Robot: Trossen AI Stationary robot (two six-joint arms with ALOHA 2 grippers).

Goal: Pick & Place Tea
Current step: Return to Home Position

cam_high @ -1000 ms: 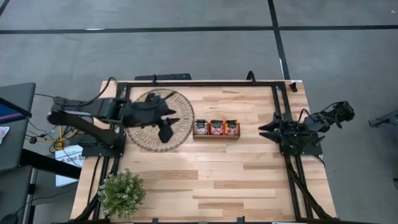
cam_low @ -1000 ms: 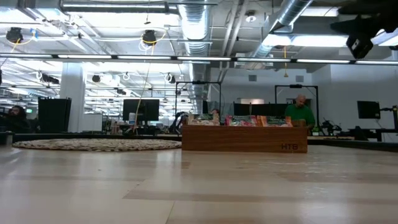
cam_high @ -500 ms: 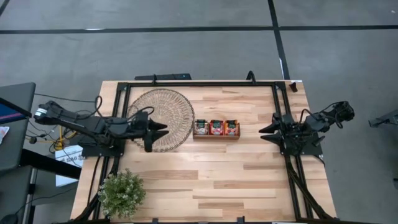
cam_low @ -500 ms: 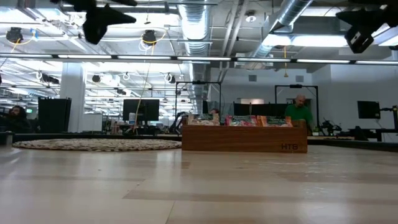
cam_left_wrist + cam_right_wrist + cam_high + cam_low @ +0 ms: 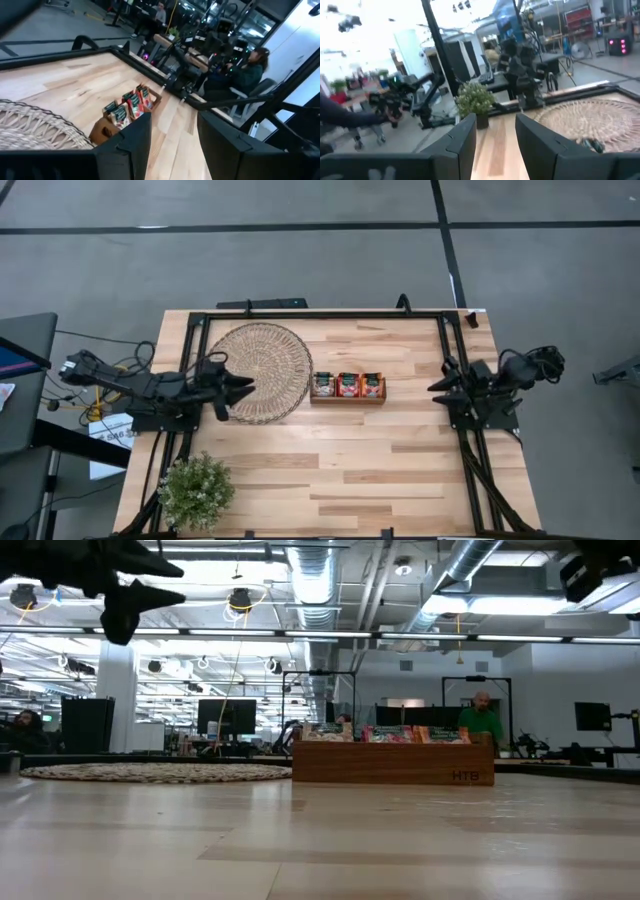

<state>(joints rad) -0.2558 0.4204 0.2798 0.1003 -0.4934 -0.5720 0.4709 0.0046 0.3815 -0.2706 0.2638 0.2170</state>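
The tea (image 5: 348, 384) stands as red-orange sachets in the compartments of a long brown wooden tray (image 5: 348, 397) at the table's middle; the left wrist view shows the tea (image 5: 131, 104) upright there too. My left gripper (image 5: 243, 390) hovers open at the left rim of the round woven mat (image 5: 262, 370), pointing level toward the tray, with nothing between its fingers (image 5: 134, 142). My right gripper (image 5: 434, 386) waits open near the table's right edge, high above the top, also holding nothing.
A small potted plant (image 5: 197, 490) stands at the near left corner. A black frame (image 5: 320, 314) runs along the far and side edges. Bare wood lies between the tray and the near edge. People sit at desks beyond the table (image 5: 250, 70).
My left gripper has drawn back from above the mat toward the table's left edge and come down, tipping up from a downward slant until it points level. It has stayed open. My right gripper has tipped up a little in place.
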